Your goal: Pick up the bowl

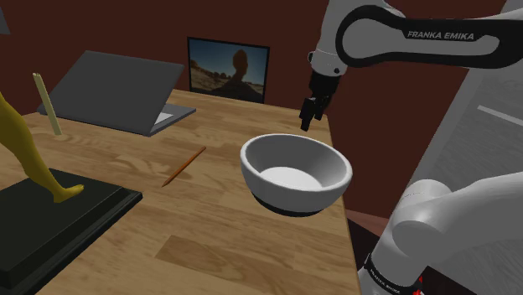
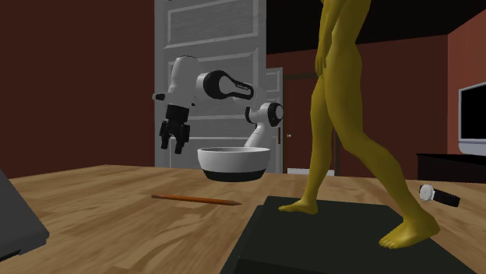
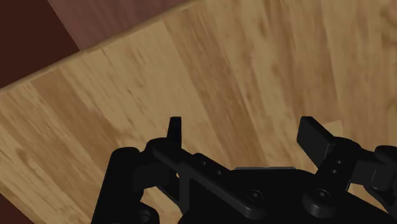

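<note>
Table (image 1: 209,251): we work over a wooden top; its nearest stretch in the shoulder view is bare.
Plinth (image 1: 59,222): a dark slab lies at that view's lower left and carries a yellow figure (image 1: 25,142), of which we see the legs.
Bowl (image 1: 295,172): the task's thing, white with a dark band round its foot, sits upright on the table near the edge on the arm's side. It looks empty and nothing touches it.
Pencil (image 1: 184,165): it lies flat on the wood to the shoulder view's left of the bowl, well apart from it.
Gripper (image 1: 312,113): it hangs in the air beyond the bowl, close to the table's far edge and clear of the rim. In the wrist view its fingers (image 3: 175,130) stand wide apart with only bare wood between them, so we hold nothing.
Laptop (image 1: 113,92): grey, farther back on the table, out of our way.
Picture (image 1: 228,69): a dark-framed image stands at the table's far edge.
Step in hand: we judge this to be the approach; the hand is not yet over the bowl.
Next move: we need to bring the hand back toward the bowl, set one finger inside the wall and one outside, lower onto the rim, then close and lift. The wall curves, so we think a shallow bite could slip.
</note>
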